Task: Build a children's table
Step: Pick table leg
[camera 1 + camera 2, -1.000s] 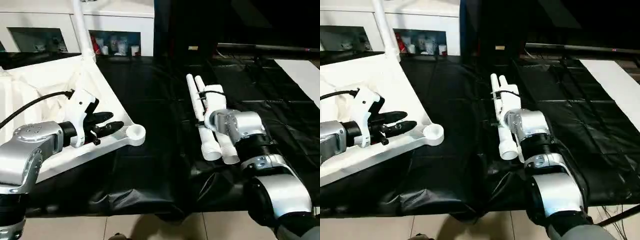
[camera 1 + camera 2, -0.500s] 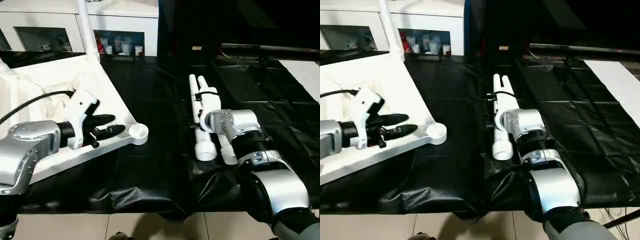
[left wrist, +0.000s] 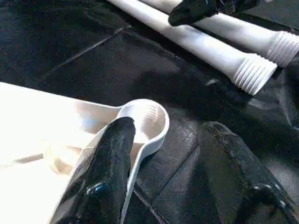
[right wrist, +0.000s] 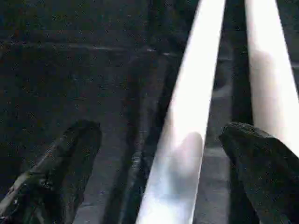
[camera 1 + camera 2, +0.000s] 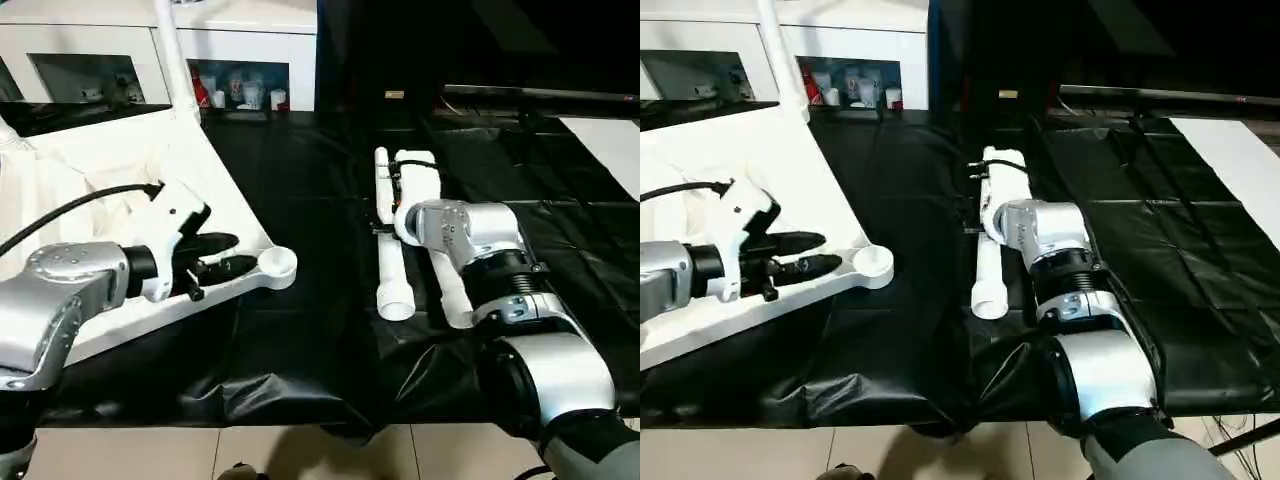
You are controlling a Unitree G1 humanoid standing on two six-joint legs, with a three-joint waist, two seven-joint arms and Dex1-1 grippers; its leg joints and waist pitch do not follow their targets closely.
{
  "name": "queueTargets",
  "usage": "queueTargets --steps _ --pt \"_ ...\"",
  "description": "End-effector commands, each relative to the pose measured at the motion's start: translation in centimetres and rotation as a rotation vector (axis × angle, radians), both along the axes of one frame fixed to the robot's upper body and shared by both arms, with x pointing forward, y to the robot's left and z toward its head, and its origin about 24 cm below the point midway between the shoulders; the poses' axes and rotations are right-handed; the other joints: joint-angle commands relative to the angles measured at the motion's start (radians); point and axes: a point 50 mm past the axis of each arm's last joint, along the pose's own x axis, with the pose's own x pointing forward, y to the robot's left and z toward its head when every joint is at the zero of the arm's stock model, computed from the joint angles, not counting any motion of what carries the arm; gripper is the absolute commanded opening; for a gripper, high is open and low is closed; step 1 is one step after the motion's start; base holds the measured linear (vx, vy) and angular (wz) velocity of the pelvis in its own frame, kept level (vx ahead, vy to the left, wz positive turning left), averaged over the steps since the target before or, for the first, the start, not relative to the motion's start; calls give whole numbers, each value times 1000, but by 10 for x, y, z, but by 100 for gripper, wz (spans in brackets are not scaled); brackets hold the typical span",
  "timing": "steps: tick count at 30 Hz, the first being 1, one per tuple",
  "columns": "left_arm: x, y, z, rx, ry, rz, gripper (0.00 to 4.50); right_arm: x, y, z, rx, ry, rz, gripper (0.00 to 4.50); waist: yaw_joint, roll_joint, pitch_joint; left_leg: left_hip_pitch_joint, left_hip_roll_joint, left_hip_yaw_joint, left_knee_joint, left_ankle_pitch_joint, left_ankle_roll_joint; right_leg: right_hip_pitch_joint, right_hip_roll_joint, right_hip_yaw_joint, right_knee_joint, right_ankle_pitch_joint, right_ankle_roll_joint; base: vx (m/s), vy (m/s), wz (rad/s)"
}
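Worktop surface is covered in black plastic sheeting. At far left lies the white plastic rectangular tabletop, underside up, one round corner socket projecting toward centre. Left pincer straddles the tabletop rim just beside that socket, one black finger over the white plastic, the other over the sheeting, jaws parted without clamping. Two long white tapered tube legs lie side by side at centre. Right pincer hovers over them, spread wide, one leg between its fingers.
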Motion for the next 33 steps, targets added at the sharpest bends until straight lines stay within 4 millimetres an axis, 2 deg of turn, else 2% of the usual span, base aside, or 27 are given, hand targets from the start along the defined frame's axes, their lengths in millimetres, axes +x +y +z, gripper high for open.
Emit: queueTargets --steps 1,2,4,5,6,8,9,10,11,12,13,14,15,17,18,21,22,25,26,27,28,29,33 --pt "-1 0 2 20 -18 -9 252 -1 -9 -7 -16 24 -37 450 3 22 -70 22 49 -14 -71 -123 -85 48 -95 61 -62 26 -193 0 0 0" --pt "-1 0 2 21 -18 -9 252 -2 -10 -10 -19 37 -39 450 2 20 -70 21 49 -13 -70 -119 -83 48 -95 61 -63 30 -193 0 0 0" --pt "-3 -2 0 19 -15 -10 252 -4 -10 -18 -9 68 -38 450 0 2 -69 18 50 -11 -71 -111 -73 51 -96 62 -63 24 -194 0 0 0" --pt "-3 -3 -1 19 -15 -11 252 -5 -9 -21 11 84 -31 450 3 3 -69 18 51 -12 -71 -105 -70 52 -99 62 -62 19 -194 0 0 0" --pt "-4 -4 -1 18 -15 -11 252 -6 -9 -23 25 93 -27 450 2 10 -69 19 52 -11 -70 -103 -67 49 -99 62 -62 13 -191 0 0 0" --pt "-4 -4 -1 19 -15 -12 252 -6 -8 -24 37 100 -24 450 2 9 -69 19 51 -11 -70 -99 -62 48 -96 61 -63 15 -188 0 0 0" --pt "-5 -6 0 4 -17 -14 258 -7 -5 -27 50 116 -4 434 1 -8 -69 19 52 -9 -72 -95 -56 50 -96 61 -65 13 -187 0 0 0" --pt "-5 -6 0 1 -18 -14 258 -7 -4 -27 52 119 0 434 5 1 -68 18 51 -10 -71 -94 -54 49 -100 61 -63 1 -188 0 0 0" --pt "-7 -8 1 -9 -17 -24 258 -9 -1 -32 57 140 17 434 3 -6 -68 19 53 -8 -71 -94 -52 48 -101 62 -66 -6 -192 0 0 0" --pt "-9 -9 0 -11 -13 -35 261 -10 0 -35 51 151 19 419 4 -3 -68 18 54 -9 -71 -89 -52 48 -102 61 -63 -7 -194 0 0 0" --pt "-10 -9 0 -14 -6 -41 261 -10 0 -37 45 158 20 405 1 -15 -68 18 55 -7 -71 -84 -48 48 -101 61 -64 -5 -194 0 0 0" --pt "-10 -9 0 -14 -6 -41 261 -10 0 -37 45 158 20 405 3 -11 -67 16 54 -8 -72 -82 -47 49 -101 61 -61 -8 -195 0 0 0" --pt "-11 -11 0 -20 3 -57 277 -11 0 -39 39 171 21 392 4 -6 -69 21 54 -6 -70 -82 -51 45 -100 61 -62 -7 -193 0 0 0" --pt "-14 -13 1 -24 9 -82 293 -13 -1 -42 32 187 25 376 3 -9 -67 21 55 -6 -72 -81 -58 44 -98 60 -60 5 -192 0 0 0" --pt "-14 -14 2 -25 9 -88 294 -13 -1 -43 29 192 25 364 2 -18 -66 21 54 -4 -72 -83 -57 45 -99 60 -61 8 -190 0 0 0" --pt "-17 -15 3 -21 16 -103 307 -15 -2 -48 25 207 29 349 3 -17 -65 20 55 -5 -73 -89 -59 45 -101 61 -61 -4 -186 0 0 0" --pt "-18 -15 3 -15 19 -109 332 -16 -2 -49 25 213 29 331 2 -15 -65 20 55 -4 -72 -94 -62 44 -101 61 -61 -11 -185 0 0 0" --pt "-19 -15 2 -9 25 -119 345 -16 -2 -51 28 218 29 305 1 -16 -64 21 55 -4 -73 -106 -68 43 -99 62 -64 -26 -178 0 0 0" --pt "-20 -15 2 -5 26 -126 345 -17 -1 -52 33 221 29 305 1 -14 -64 22 55 -4 -73 -113 -71 42 -100 62 -64 -30 -176 0 0 0" --pt "-19 -15 2 -2 26 -129 363 -17 -1 -54 38 226 24 291 2 -15 -65 22 55 -5 -73 -114 -73 43 -100 62 -63 -28 -177 0 0 0" --pt "-18 -15 2 -1 25 -128 363 -18 -2 -56 42 232 17 291 1 -6 -65 23 55 -6 -73 -118 -78 41 -98 62 -62 -24 -178 0 0 0" --pt "-17 -15 2 0 24 -126 378 -19 -2 -57 46 237 14 269 0 -9 -65 23 55 -5 -73 -124 -81 42 -98 62 -63 -23 -181 0 0 0" --pt "-9 -13 4 9 -37 -73 418 -22 -1 -63 56 251 18 243 1 -10 -65 24 55 -6 -74 -139 -83 43 -99 62 -64 -27 -185 0 0 0"
